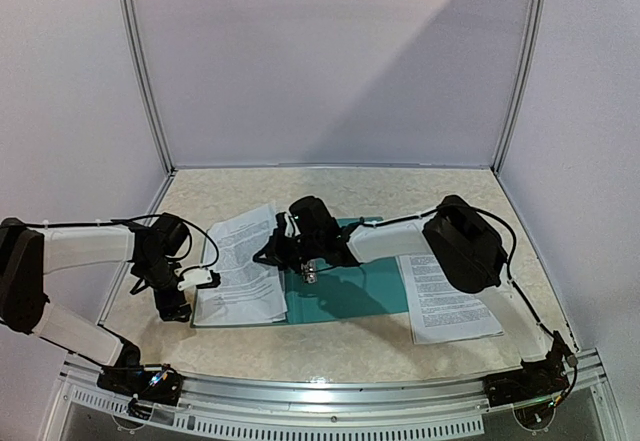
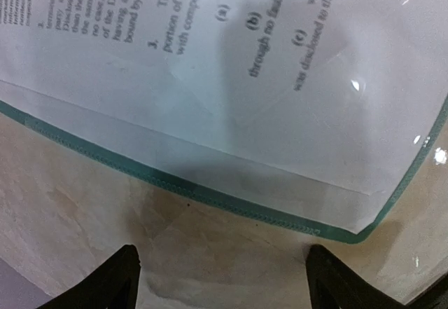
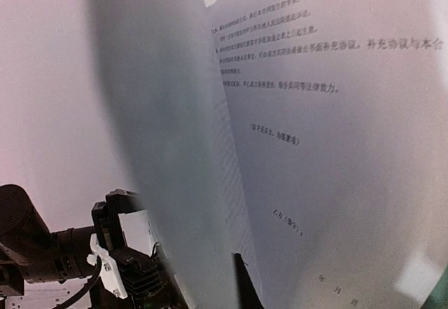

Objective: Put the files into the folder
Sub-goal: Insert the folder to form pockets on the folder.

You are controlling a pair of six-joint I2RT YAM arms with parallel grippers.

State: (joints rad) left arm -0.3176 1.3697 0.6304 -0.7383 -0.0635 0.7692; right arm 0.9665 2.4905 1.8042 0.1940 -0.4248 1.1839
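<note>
Right gripper (image 1: 270, 253) is pinching shut on the files (image 1: 240, 261), their edge curling up beside the open folder (image 1: 370, 286) mid-table. Left gripper (image 2: 224, 284) is hovering wide open, empty, at the folder's corner. Loose sheet (image 1: 450, 301) is lying right of the folder.

Right wrist view: lifted sheet (image 3: 315, 148), blurry, hides right gripper (image 3: 239, 284) but one dark tip.
Left wrist view: left gripper fingers (image 2: 112, 281) cut by bottom edge; flat sheet (image 2: 231, 78) print fuzzy.
Top view: folder (image 1: 365, 286) partly under right arm (image 1: 395, 241); print too small to read.
</note>
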